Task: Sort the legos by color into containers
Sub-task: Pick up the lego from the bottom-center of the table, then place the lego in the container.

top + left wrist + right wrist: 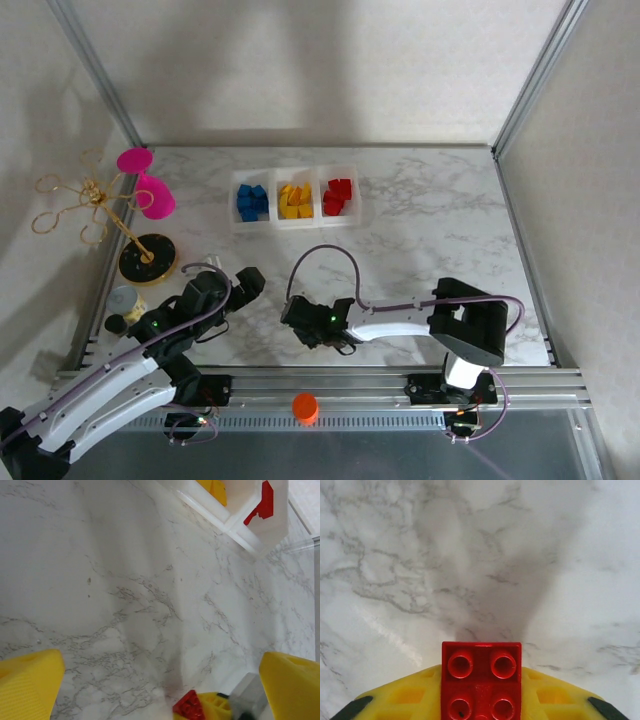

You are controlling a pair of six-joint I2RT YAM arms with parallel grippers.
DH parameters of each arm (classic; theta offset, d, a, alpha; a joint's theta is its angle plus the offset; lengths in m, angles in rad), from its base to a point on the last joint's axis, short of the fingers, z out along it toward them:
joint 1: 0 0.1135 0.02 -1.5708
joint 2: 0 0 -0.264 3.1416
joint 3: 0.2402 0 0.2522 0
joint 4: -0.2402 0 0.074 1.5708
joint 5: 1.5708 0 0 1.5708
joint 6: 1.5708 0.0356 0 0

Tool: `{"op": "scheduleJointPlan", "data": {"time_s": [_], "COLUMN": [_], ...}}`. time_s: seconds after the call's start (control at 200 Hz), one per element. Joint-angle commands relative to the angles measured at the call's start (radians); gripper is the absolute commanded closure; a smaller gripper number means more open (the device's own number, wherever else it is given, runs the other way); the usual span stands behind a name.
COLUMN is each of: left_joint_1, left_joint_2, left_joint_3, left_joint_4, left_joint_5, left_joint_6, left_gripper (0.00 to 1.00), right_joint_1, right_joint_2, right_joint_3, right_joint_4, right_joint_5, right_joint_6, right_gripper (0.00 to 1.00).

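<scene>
Red lego (481, 675) is pinched between the yellow fingers (405, 697) of the right hand (481, 695) down by the tabletop (395, 555), but only its back part looks caught, so I think it could slip out and drop before reaching the containers (296, 171) far ahead.

Table (430, 220) lies bare right of the containers (296, 226) and directly in front of them, passage free; left of the containers, pink cups (148, 185) and a gold wire stand (90, 205) obstruct.
</scene>
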Motion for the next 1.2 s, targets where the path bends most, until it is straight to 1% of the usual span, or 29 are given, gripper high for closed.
{"op": "scheduleJointPlan", "data": {"time_s": [0.0, 0.14, 0.26, 0.32, 0.396, 0.491, 0.561, 0.656, 0.676, 0.761, 0.886, 0.926, 0.961, 1.001, 1.056, 1.116, 1.197], "left_joint_1": [0.010, 0.009, 0.009, 0.010, 0.010, 0.013, 0.016, 0.024, 0.026, 0.031, 0.042, 0.045, 0.051, 0.054, 0.059, 0.062, 0.065], "left_joint_2": [0.034, 0.098, 0.161, 0.190, 0.228, 0.282, 0.316, 0.346, 0.352, 0.381, 0.422, 0.433, 0.441, 0.449, 0.455, 0.452, 0.439], "left_joint_3": [0.054, 0.092, 0.127, 0.142, 0.163, 0.207, 0.240, 0.262, 0.265, 0.270, 0.271, 0.272, 0.275, 0.280, 0.287, 0.290, 0.290], "left_joint_4": [0.022, 0.084, 0.136, 0.171, 0.207, 0.227, 0.227, 0.253, 0.260, 0.286, 0.312, 0.318, 0.320, 0.321, 0.315, 0.309, 0.306], "left_joint_5": [-0.033, -0.031, -0.043, -0.053, -0.061, -0.062, -0.083, -0.080, -0.076, -0.070, -0.060, -0.055, -0.049, -0.044, -0.044, -0.047, -0.062], "left_joint_6": [0.019, 0.039, 0.064, 0.082, 0.096, 0.121, 0.141, 0.161, 0.162, 0.165, 0.164, 0.165, 0.167, 0.170, 0.175, 0.178, 0.179], "left_gripper": [0.00, 0.00, 0.00, 0.00, 0.00, 0.00, 0.00, 0.00, 0.00, 0.00, 0.00, 0.00, 0.00, 0.00, 0.00, 0.00, 0.00], "right_joint_1": [-0.077, -0.195, -0.300, -0.355, -0.423, -0.482, -0.530, -0.559, -0.587, -0.615, -0.659, -0.669, -0.673, -0.672, -0.672, -0.673, -0.672], "right_joint_2": [-0.071, -0.071, -0.019, 0.018, 0.085, 0.178, 0.262, 0.362, 0.379, 0.464, 0.556, 0.576, 0.592, 0.607, 0.604, 0.566, 0.480], "right_joint_3": [0.064, 0.133, 0.224, 0.270, 0.355, 0.473, 0.577, 0.700, 0.721, 0.804, 0.918, 0.945, 0.975, 1.008, 1.032, 1.014, 0.946], "right_joint_4": [-0.028, -0.039, -0.033, -0.007, 0.029, 0.047, 0.044, 0.035, 0.035, 0.034, 0.012, 0.012, 0.004, -0.011, -0.024, -0.013, 0.025], "right_joint_5": [0.013, 0.041, 0.087, 0.084, 0.080, 0.092, 0.095, 0.093, 0.094, 0.135, 0.114, 0.096, 0.090, 0.088, 0.081, 0.081, 0.069], "right_joint_6": [0.033, 0.028, 0.013, -0.005, -0.035, -0.074, -0.094, -0.117, -0.124, -0.137, -0.136, -0.146, -0.157, -0.176, -0.193, -0.201, -0.201], "right_gripper": [0.74, 0.72, 0.72, 0.72, 0.73, 0.72, 0.73, 0.72, 0.72, 0.71, 0.70, 0.68, 0.65, 0.59, 0.48, 0.43, 0.37]}}
